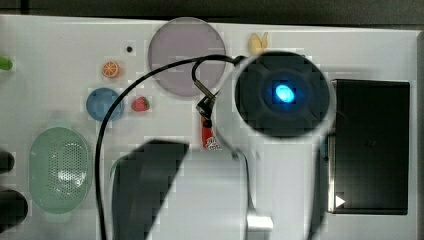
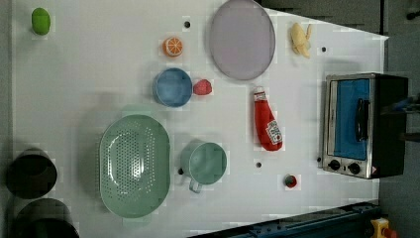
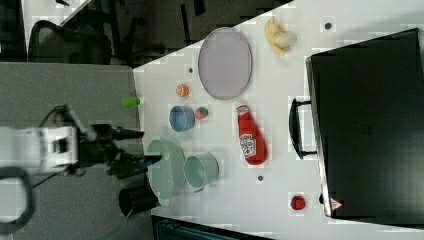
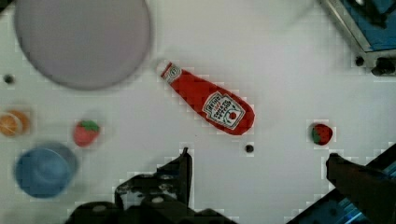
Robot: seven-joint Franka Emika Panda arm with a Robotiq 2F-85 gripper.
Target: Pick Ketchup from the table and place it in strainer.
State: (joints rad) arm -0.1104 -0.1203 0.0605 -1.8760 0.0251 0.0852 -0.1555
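The Ketchup [image 2: 266, 126] is a red bottle with a white cap and a white label, lying on its side on the white table between the grey plate and the toaster oven. It also lies flat in the right view [image 3: 250, 139] and the wrist view [image 4: 210, 103]; in the top view the arm covers all but a red part of the Ketchup [image 1: 206, 131]. The strainer [image 2: 133, 165], a pale mint-green oval colander, stands empty apart from it, and shows too in the top view [image 1: 60, 167]. My gripper [image 4: 261, 168] hangs open well above the table with nothing between its fingers [image 4: 184, 163].
A green cup [image 2: 207, 162] stands between strainer and Ketchup. A blue bowl [image 2: 172, 87], a strawberry [image 2: 202, 87], an orange half [image 2: 173, 46], a grey plate [image 2: 241, 38] and a banana [image 2: 300, 39] lie farther off. A toaster oven [image 2: 361, 124] borders the Ketchup's other side.
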